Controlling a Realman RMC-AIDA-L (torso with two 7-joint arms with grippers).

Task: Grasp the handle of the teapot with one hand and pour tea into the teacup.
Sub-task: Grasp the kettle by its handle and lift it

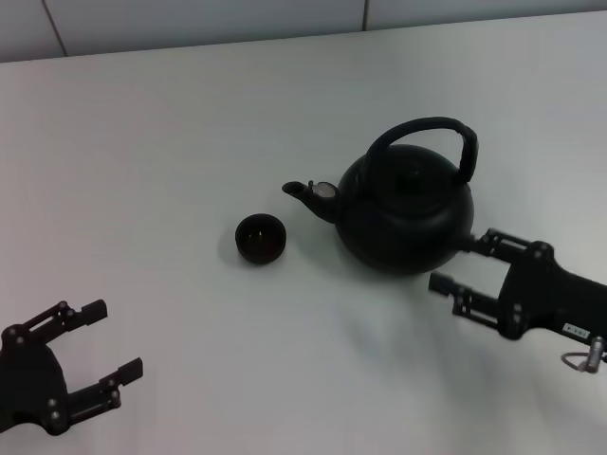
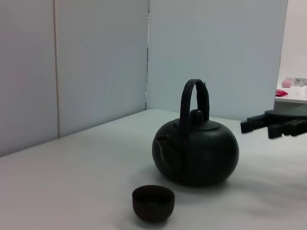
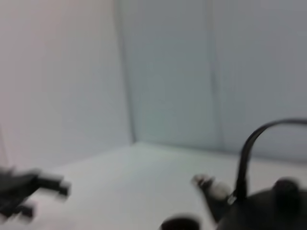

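The black teapot stands on the white table, right of centre, its spout pointing left at the teacup. Its arched handle stands upright over the lid. The small black teacup sits apart from the spout. My right gripper is open and empty, low beside the teapot's near right side, its far finger close to the pot's body. My left gripper is open and empty at the near left, far from both. The left wrist view shows the teapot, the handle, the teacup and the right gripper.
The table's far edge meets a pale wall. Grey partition panels stand behind the table in the wrist views. The right wrist view shows the teapot and the left gripper farther off.
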